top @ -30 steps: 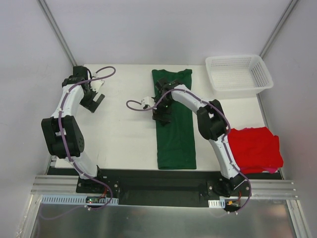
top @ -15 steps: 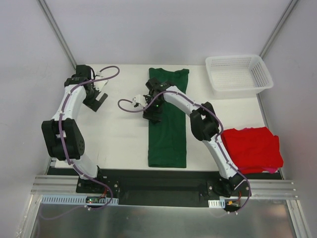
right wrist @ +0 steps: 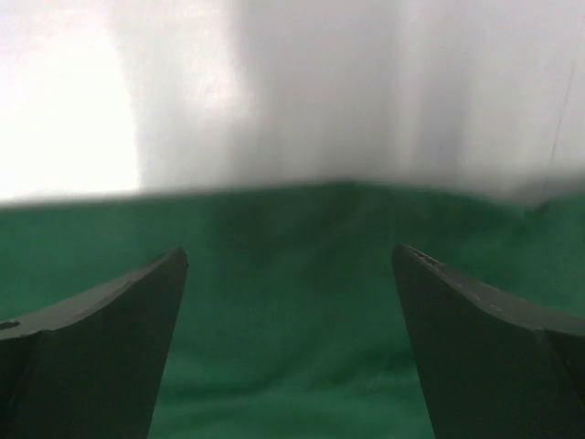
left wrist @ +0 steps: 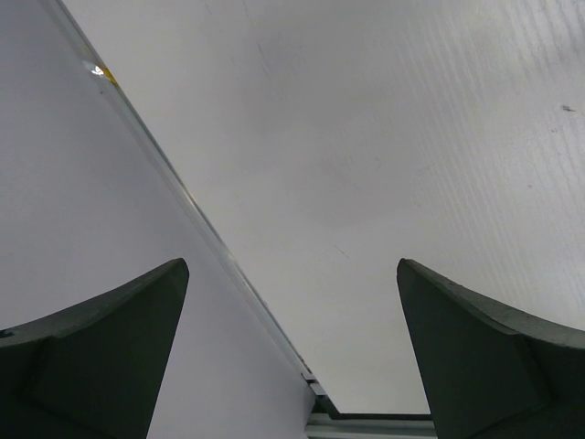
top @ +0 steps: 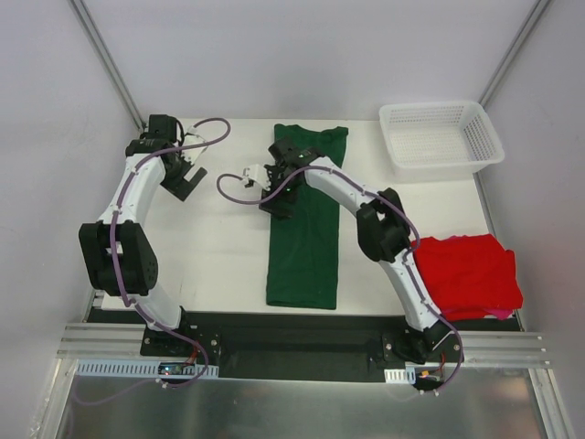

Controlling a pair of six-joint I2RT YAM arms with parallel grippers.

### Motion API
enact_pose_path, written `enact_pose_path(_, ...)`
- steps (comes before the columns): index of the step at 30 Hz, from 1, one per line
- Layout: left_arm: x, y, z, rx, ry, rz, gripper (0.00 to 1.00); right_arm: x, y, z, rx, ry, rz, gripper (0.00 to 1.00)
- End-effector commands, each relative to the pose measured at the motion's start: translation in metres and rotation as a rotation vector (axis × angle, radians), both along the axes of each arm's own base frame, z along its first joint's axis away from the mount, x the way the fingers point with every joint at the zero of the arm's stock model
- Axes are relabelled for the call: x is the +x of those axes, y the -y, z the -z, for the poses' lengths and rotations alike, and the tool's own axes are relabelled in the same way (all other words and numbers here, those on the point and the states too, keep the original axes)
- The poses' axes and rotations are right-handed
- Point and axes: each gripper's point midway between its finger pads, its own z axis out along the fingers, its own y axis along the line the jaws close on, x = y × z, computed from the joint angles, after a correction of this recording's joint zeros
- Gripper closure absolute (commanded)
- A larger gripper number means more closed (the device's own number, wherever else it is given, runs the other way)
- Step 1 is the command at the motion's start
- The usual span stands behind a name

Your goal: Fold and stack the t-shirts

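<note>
Right gripper (top: 277, 190) splayed wide, empty, low over green t-shirt (top: 306, 256), probably to position it; left gripper (top: 186, 176) wide, empty, aside.

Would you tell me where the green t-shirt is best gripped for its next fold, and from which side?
Probably its near hem, taken from the near side. The green t-shirt lies flat as a long narrow strip, collar at the far end, so the hem can fold lengthwise toward it.

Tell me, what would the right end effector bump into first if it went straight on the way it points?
Probably the dark green t-shirt: the right end effector points down at the cloth just ahead, though depth is unclear.
</note>
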Motion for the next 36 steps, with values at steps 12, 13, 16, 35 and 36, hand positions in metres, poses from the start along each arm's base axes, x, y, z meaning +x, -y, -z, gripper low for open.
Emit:
enact_pose_path(12,0.008,0.005,-0.008,0.016,0.01,0.018,0.01,-0.003,0.097,-0.041,-0.089,-0.121,0.279,0.0)
enact_pose_path(13,0.007,0.004,-0.007,0.021,0.005,0.019,0.01,0.002,0.097,-0.038,-0.087,-0.127,0.307,0.0)
enact_pose_path(16,0.005,0.003,-0.006,0.029,0.0,0.022,0.01,0.015,0.098,-0.022,-0.1,-0.137,0.365,0.0)
enact_pose_path(35,0.006,0.011,-0.004,0.076,-0.012,0.066,0.01,-0.038,0.097,0.012,-0.2,-0.501,0.521,0.0)
enact_pose_path(36,0.005,0.01,-0.004,0.08,-0.014,0.067,0.01,-0.042,0.095,0.011,-0.195,-0.528,0.531,0.0)
